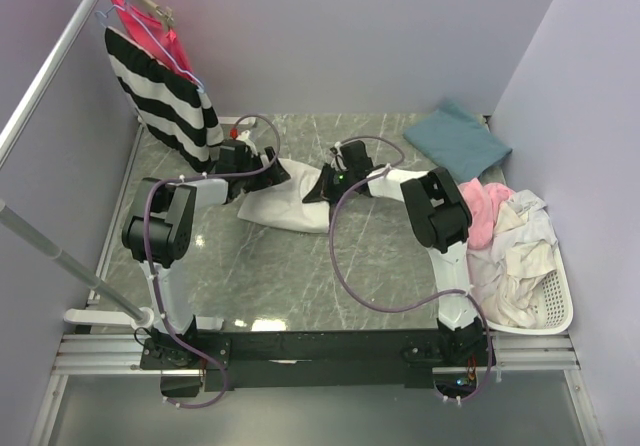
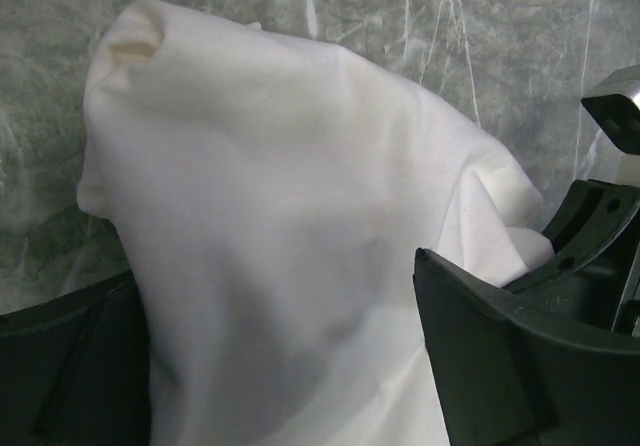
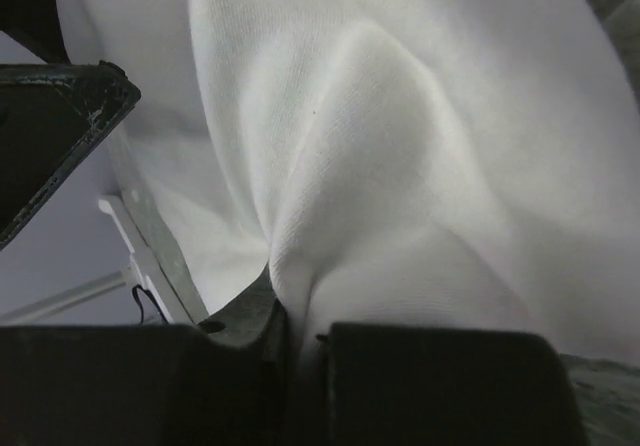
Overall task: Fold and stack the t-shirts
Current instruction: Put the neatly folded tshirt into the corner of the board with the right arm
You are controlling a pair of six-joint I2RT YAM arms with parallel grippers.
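well, right gripper [image 3: 300,341] was pinched on a thin fold of the white tee [image 1: 285,208] on the table [image 1: 270,271], left gripper [image 2: 275,301] gaped wide around it, so a one-sided pull could've bunched it.

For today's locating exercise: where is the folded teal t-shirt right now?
In the top view, the teal t-shirt lies folded at the table's far right corner, just beyond the white basket heaped with pale clothes.
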